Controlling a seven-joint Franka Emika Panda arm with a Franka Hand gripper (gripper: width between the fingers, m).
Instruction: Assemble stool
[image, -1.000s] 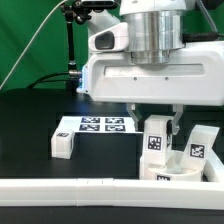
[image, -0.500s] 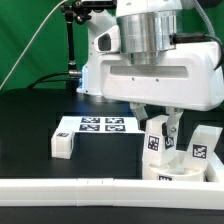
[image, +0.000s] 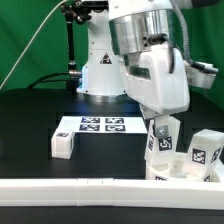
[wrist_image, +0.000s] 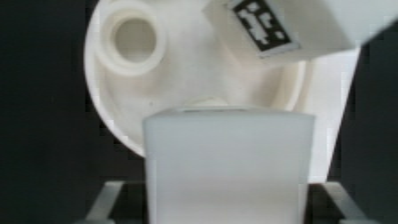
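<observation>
My gripper (image: 163, 132) is shut on a white stool leg (image: 160, 140) with a black-and-white tag and holds it upright over the round white seat disc (image: 176, 170) at the exterior view's right. In the wrist view the held leg (wrist_image: 228, 165) fills the space between my fingers (wrist_image: 114, 202) above the seat disc (wrist_image: 192, 75), whose round socket hole (wrist_image: 135, 40) shows. A second leg (image: 207, 150) stands on the seat beside the held one; it also shows in the wrist view (wrist_image: 285, 25). A third leg (image: 63, 144) lies on the table to the left.
The marker board (image: 94, 125) lies flat behind the parts. A long white L-shaped rail (image: 90, 188) runs along the front edge. The robot base (image: 100, 70) and a black stand (image: 70, 50) rise at the back.
My wrist has rotated with the leg in its grip, so the gripper body now faces sideways. The leg stays over the seat disc.
</observation>
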